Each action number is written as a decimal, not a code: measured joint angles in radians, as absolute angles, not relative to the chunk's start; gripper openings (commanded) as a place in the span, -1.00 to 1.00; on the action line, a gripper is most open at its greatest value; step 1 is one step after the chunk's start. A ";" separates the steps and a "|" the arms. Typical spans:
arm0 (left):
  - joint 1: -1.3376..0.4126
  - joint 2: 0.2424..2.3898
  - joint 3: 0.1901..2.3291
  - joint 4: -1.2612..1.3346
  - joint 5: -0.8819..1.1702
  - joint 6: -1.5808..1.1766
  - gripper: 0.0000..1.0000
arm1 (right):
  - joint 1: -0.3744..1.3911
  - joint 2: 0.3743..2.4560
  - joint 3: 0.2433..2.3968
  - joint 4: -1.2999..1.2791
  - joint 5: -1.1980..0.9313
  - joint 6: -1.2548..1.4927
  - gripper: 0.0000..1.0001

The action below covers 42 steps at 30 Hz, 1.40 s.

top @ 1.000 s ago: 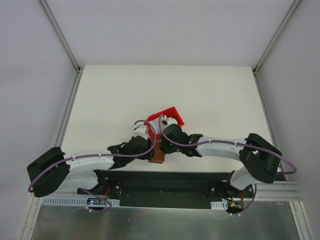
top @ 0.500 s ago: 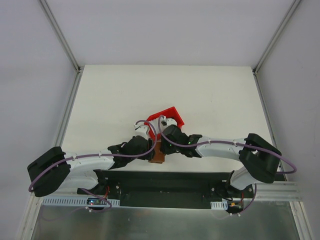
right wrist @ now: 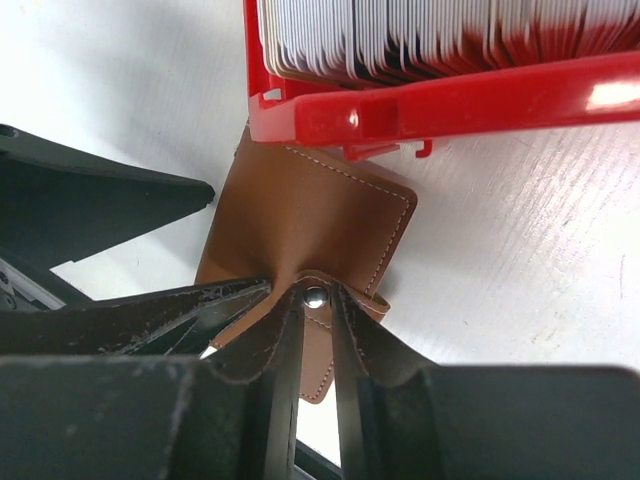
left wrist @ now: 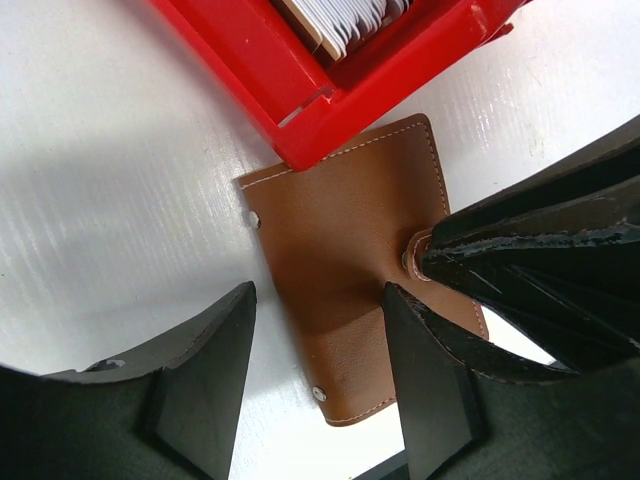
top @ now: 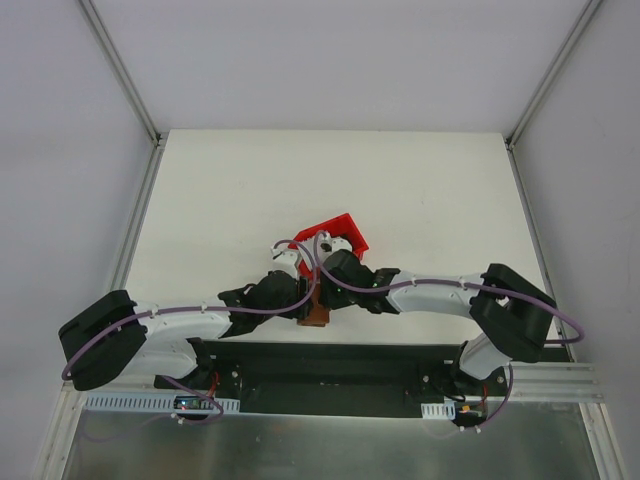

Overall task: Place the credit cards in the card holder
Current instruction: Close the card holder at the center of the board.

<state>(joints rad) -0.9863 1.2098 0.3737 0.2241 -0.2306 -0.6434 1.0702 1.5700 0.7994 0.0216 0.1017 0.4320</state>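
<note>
The card holder (left wrist: 340, 240) lies closed and flat on the white table (top: 420, 190), in the lower centre of the overhead view, where the two arms meet just ahead of their bases. In the left wrist view its upper edge runs under a corner of the red tray (left wrist: 300, 100), which fills the top of the frame. The credit cards (right wrist: 420, 30) stand on edge in a packed row inside that tray, along the top of the right wrist view. The right claw (right wrist: 317, 300) is clamped on the card holder's snap tab, its fingers pinched narrowly to either side of the metal stud at the lower centre of its own view. The left claw (left wrist: 318, 300) stands apart over the card holder. One finger is at the lower left with bare table between it and the leather, and the other crosses the holder's lower right part. The right claw's black fingers crowd in from the right of the left wrist view and hide the holder's right edge. From overhead the wrists and purple cables (top: 300, 262) cover most of the holder.
</note>
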 measured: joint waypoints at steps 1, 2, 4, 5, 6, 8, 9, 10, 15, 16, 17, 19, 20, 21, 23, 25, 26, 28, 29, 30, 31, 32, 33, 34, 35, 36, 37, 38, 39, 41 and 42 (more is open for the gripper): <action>-0.986 1.210 0.374 0.225 -0.227 -0.643 0.04 | 1.070 1.572 0.800 0.022 0.101 0.433 -0.60; -0.986 1.211 0.374 0.226 -0.223 -0.643 0.02 | 1.070 1.574 0.802 0.023 0.101 0.433 -0.60; -0.986 1.212 0.374 0.228 -0.216 -0.643 -0.03 | 1.070 1.578 0.806 0.025 0.100 0.433 -0.60; -0.986 1.212 0.374 0.228 -0.213 -0.644 -0.08 | 1.070 1.582 0.809 0.026 0.099 0.433 -0.60; -0.986 1.213 0.374 0.229 -0.210 -0.644 -0.13 | 1.070 1.584 0.811 0.027 0.098 0.433 -0.60; -0.986 1.216 0.373 0.231 -0.209 -0.646 -0.27 | 1.070 1.584 0.811 0.028 0.096 0.432 -0.59; -0.986 1.217 0.373 0.233 -0.209 -0.648 -0.31 | 1.070 1.584 0.811 0.029 0.096 0.432 -0.59; -0.985 1.217 0.373 0.236 -0.209 -0.649 -0.35 | 1.070 1.584 0.811 0.030 0.096 0.432 -0.58; -0.973 1.222 0.373 0.248 -0.210 -0.658 -0.41 | 1.070 1.584 0.811 0.030 0.097 0.429 -0.57; -0.973 1.223 0.373 0.249 -0.210 -0.658 -0.42 | 1.070 1.583 0.811 0.030 0.097 0.429 -0.57; -0.973 1.224 0.373 0.250 -0.210 -0.658 -0.42 | 1.069 1.582 0.811 0.029 0.097 0.429 -0.57; -0.973 1.225 0.373 0.252 -0.210 -0.658 -0.42 | 1.065 1.579 0.811 0.025 0.097 0.429 -0.57; -0.973 1.225 0.373 0.254 -0.210 -0.658 -0.42 | 1.064 1.578 0.811 0.022 0.097 0.428 -0.57; -0.973 1.227 0.373 0.257 -0.210 -0.658 -0.42 | 1.062 1.577 0.811 0.020 0.096 0.428 -0.57; -0.973 1.232 0.373 0.263 -0.210 -0.658 -0.43 | 1.060 1.578 0.811 0.018 0.088 0.428 -0.58; -0.973 1.236 0.374 0.268 -0.209 -0.658 -0.43 | 1.057 1.578 0.812 0.018 0.081 0.427 -0.58; -0.973 1.238 0.374 0.270 -0.210 -0.658 -0.43 | 1.057 1.579 0.812 0.018 0.078 0.426 -0.59; -0.973 1.243 0.379 0.271 -0.210 -0.658 -0.43 | 1.056 1.582 0.816 0.017 0.069 0.425 -0.60; -0.973 1.245 0.381 0.271 -0.210 -0.657 -0.43 | 1.056 1.584 0.819 0.014 0.067 0.424 -0.60; -0.973 1.245 0.381 0.271 -0.210 -0.657 -0.43 | 1.056 1.586 0.822 0.012 0.064 0.421 -0.60; -0.973 1.245 0.381 0.271 -0.210 -0.657 -0.44 | 1.056 1.588 0.825 0.007 0.062 0.418 -0.60; -0.973 1.246 0.382 0.271 -0.210 -0.657 -0.44 | 1.056 1.591 0.830 0.002 0.061 0.414 -0.61; -0.973 1.246 0.382 0.271 -0.210 -0.657 -0.44 | 1.056 1.593 0.835 -0.005 0.061 0.412 -0.61; -0.973 1.248 0.384 0.271 -0.210 -0.657 -0.45 | 1.056 1.597 0.842 -0.014 0.061 0.410 -0.60; -0.973 1.248 0.384 0.270 -0.210 -0.657 -0.44 | 1.056 1.599 0.848 -0.023 0.063 0.408 -0.61; -0.973 1.248 0.384 0.270 -0.210 -0.657 -0.44 | 1.056 1.602 0.852 -0.028 0.063 0.406 -0.62; -0.973 1.249 0.384 0.270 -0.210 -0.657 -0.45 | 1.056 1.604 0.856 -0.035 0.063 0.405 -0.65; -0.973 1.248 0.384 0.270 -0.210 -0.657 -0.45 | 1.056 1.609 0.863 -0.043 0.063 0.403 -0.67; -0.973 1.248 0.384 0.270 -0.210 -0.657 -0.45 | 1.057 1.613 0.870 -0.051 0.063 0.400 -0.67; -0.973 1.248 0.384 0.270 -0.210 -0.657 -0.45 | 1.060 1.625 0.889 -0.076 0.068 0.393 -0.68; -0.973 1.248 0.384 0.270 -0.210 -0.658 -0.46 | 1.063 1.630 0.899 -0.087 0.072 0.390 -0.70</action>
